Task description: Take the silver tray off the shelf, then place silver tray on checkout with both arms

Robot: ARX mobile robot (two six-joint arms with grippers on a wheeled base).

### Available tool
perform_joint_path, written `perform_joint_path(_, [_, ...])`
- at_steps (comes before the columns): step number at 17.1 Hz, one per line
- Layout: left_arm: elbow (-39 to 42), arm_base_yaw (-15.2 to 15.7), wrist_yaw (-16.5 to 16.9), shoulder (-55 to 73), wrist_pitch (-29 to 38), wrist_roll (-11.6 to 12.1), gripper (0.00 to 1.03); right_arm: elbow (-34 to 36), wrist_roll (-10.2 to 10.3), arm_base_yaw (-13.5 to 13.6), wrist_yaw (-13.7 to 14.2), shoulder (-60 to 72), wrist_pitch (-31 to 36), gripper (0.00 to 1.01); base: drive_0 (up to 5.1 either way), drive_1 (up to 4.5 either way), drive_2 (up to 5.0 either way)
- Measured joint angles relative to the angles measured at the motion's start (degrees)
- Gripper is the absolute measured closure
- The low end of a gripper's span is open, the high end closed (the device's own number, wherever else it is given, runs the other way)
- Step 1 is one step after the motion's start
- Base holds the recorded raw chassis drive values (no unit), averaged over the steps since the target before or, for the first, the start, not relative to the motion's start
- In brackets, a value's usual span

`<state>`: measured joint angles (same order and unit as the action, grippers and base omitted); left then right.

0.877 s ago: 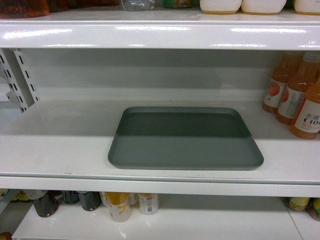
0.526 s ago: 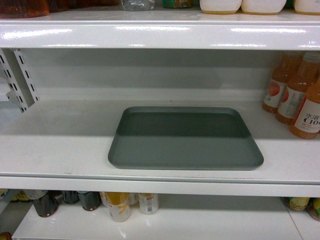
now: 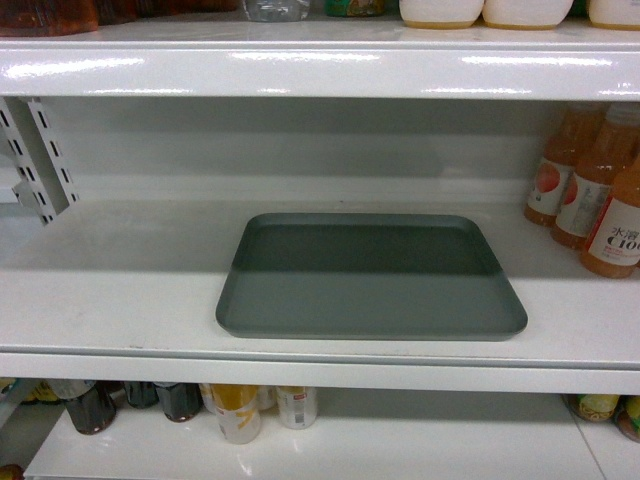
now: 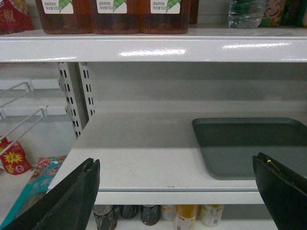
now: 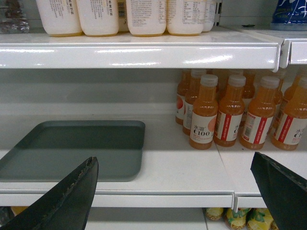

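The silver tray [image 3: 370, 278] lay flat on the white shelf [image 3: 120, 290], near the front edge and a little right of centre in the head view, its rear half in the shadow of the board above. Neither arm appeared in the head view. The left gripper [image 4: 177, 191] hung in front of the shelf edge with its black fingers [image 4: 72, 196] spread wide apart, holding nothing, the tray's left corner lying between them farther back on the board. The right gripper [image 5: 177, 191] was likewise splayed open and empty before the shelf lip, the tray to its left. Orange juice bottles [image 5: 229, 112] with white caps stood in rows on the shelf just to the right of the tray, apart from it. White bottles [image 5: 100, 17] lined the shelf above on the right, dark brown jars [image 4: 112, 14] on the left, and cans and bottles [image 3: 240, 410] stood on the level below
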<state>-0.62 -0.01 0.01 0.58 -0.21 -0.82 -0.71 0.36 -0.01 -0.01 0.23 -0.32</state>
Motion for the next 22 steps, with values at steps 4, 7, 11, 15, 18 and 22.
perform_joint_path(4, [0.0,0.0,0.0,0.0,0.0,0.0,0.05,0.0,-0.02,0.0,0.0,0.0,0.0,0.03,0.0,0.0,0.0])
perform_joint_path(7, [0.0,0.0,0.0,0.0,-0.02,0.0,0.05,0.0,0.0,0.0,0.0,0.0,0.02,0.03,0.0,0.0,0.0])
perform_joint_path(11, [0.0,0.0,0.0,0.0,-0.02,0.0,0.05,0.0,-0.02,0.0,0.0,0.0,0.02,0.03,0.0,0.0,0.0])
perform_joint_path(15, [0.0,0.0,-0.02,0.0,-0.02,0.0,0.05,0.0,0.0,0.0,-0.02,0.0,0.02,0.03,0.0,0.0,0.0])
perform_joint_path(18, [0.0,0.0,0.0,0.0,-0.02,0.0,0.05,0.0,-0.02,0.0,0.0,0.0,0.02,0.03,0.0,0.0,0.0])
perform_joint_path(22, [-0.7,-0.7,-1.79,0.68,-2.97,-0.55,0.05,-1.03,-0.13,-0.66,-2.21,1.03,-4.07,0.03,0.0,0.0,0.0])
